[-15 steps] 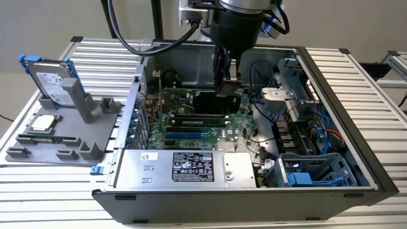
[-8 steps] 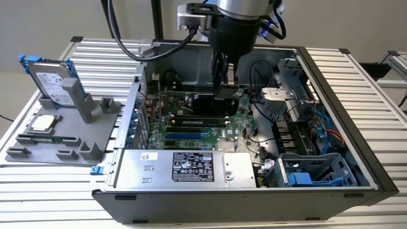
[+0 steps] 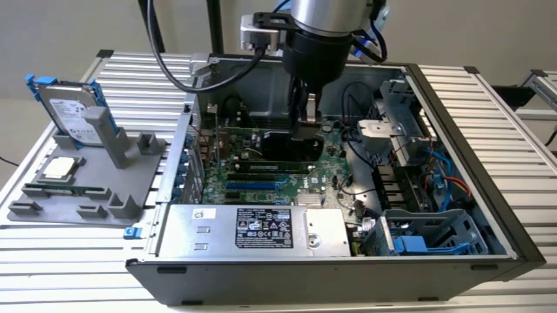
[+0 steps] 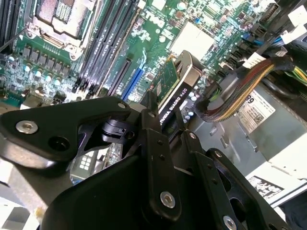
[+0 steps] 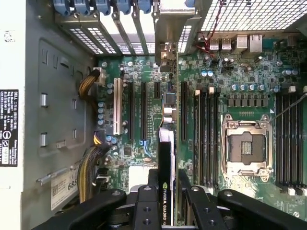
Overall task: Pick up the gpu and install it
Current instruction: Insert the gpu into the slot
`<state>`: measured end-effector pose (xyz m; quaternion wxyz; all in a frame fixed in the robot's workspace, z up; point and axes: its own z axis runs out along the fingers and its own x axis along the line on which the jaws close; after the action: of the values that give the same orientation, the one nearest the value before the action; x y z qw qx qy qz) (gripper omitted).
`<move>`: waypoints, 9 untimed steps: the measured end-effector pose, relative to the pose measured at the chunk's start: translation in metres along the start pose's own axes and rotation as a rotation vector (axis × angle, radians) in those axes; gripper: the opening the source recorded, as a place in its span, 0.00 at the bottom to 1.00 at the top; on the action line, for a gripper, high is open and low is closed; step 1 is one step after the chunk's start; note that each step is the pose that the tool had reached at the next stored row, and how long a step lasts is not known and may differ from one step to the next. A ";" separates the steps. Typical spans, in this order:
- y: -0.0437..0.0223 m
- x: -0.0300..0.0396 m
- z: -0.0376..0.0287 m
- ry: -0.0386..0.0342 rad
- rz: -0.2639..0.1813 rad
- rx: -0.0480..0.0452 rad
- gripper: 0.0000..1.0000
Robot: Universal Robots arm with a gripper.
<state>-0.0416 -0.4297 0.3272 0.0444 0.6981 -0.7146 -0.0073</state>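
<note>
you've got the gripper (image 5: 168, 191) clamped on the gpu (image 5: 165, 143), card held on edge inside the open pc case (image 3: 487, 215), just over the motherboard (image 5: 240, 86) slots. hdd (image 3: 74, 114) sits on the gray stand outside the case.

Robotics lab bench: slatted aluminium table (image 3: 487, 104), open computer case (image 3: 452, 130), grey parts fixture (image 3: 78, 195)

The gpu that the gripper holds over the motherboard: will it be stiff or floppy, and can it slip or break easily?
The gpu is probably stiff: it stands straight on edge in the gripper without sagging. It may pivot or slip, since only its narrow upper edge is clamped. It is likely fragile, with bare circuit board exposed above the motherboard.
</note>
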 end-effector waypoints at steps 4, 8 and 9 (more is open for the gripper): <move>0.0008 -0.0001 0.0053 -0.0117 0.013 -0.0008 0.00; 0.0032 0.0003 0.0128 -0.0122 0.021 -0.0013 0.00; 0.0036 0.0003 0.0145 -0.0122 0.022 -0.0014 0.00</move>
<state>-0.0463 -0.4306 0.3130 0.0406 0.6899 -0.7226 -0.0116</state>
